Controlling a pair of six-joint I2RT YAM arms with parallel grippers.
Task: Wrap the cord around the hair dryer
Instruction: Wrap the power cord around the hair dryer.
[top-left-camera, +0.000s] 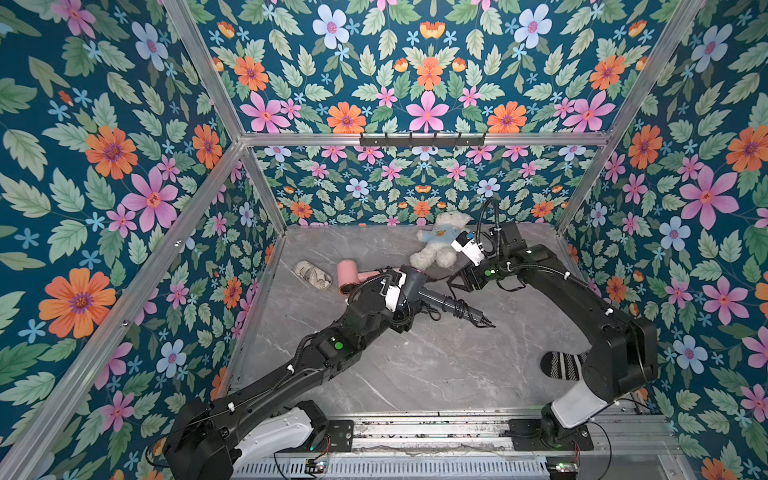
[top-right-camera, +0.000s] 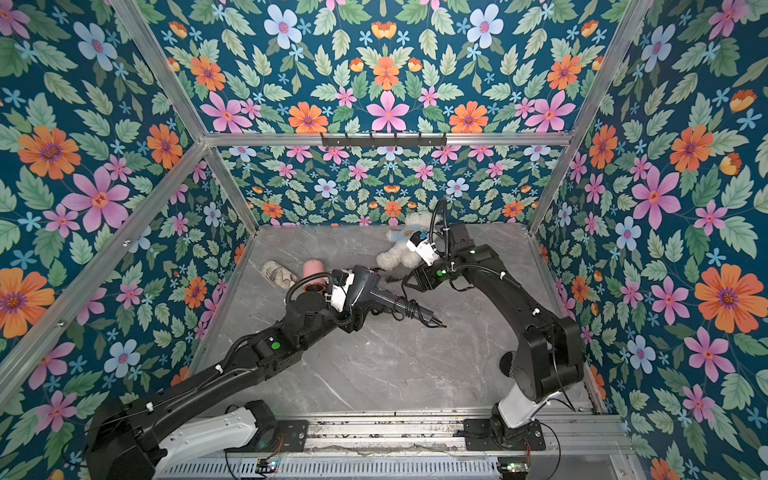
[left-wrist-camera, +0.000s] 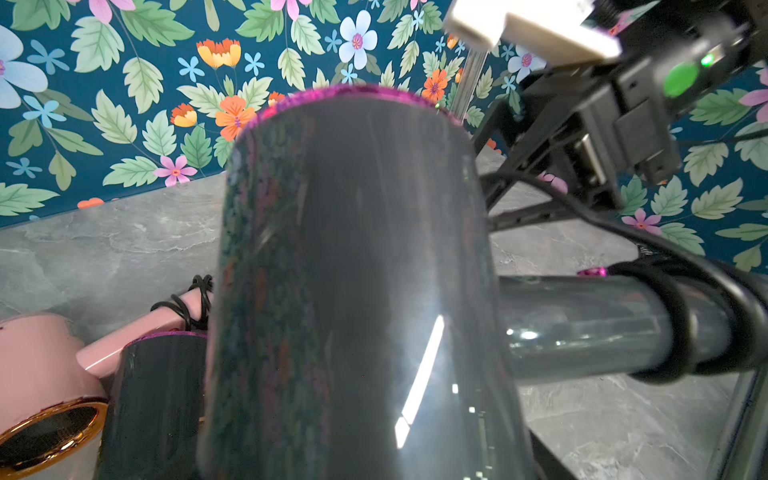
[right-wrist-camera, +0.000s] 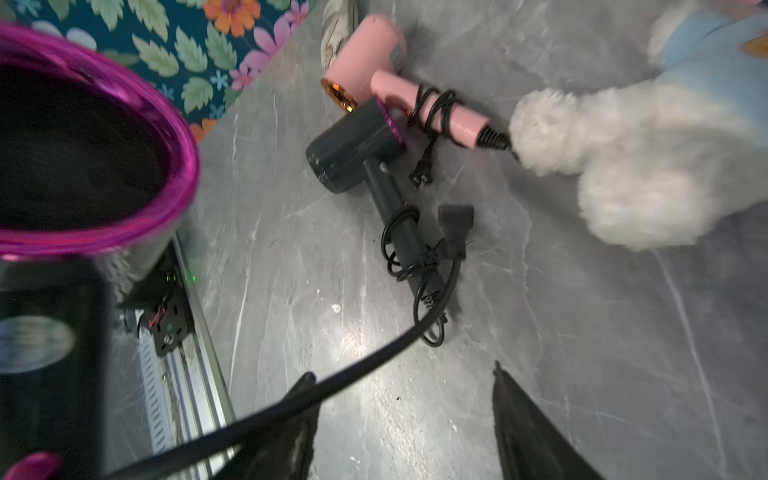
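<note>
A dark grey dryer (top-left-camera: 415, 283) was held over the middle of the marble bench (top-left-camera: 415, 374), with the left jaws clamped on its barrel. Its handle pointed towards the right arm. Black cord (top-left-camera: 459, 308) was looped several times around the handle's far end. The right jaws stood apart just beside the handle, on its far side. In the right wrist view a loose length of cord crossed one finger (right-wrist-camera: 301, 415) without being gripped. Behind lay a pink dryer (right-wrist-camera: 370, 50) and a second grey dryer (right-wrist-camera: 353, 149), each with its own cord wound on the handle, near a white teddy (top-left-camera: 440, 245). A grey label (right-wrist-camera: 397, 54) on the pink dryer was too small to read.
</note>
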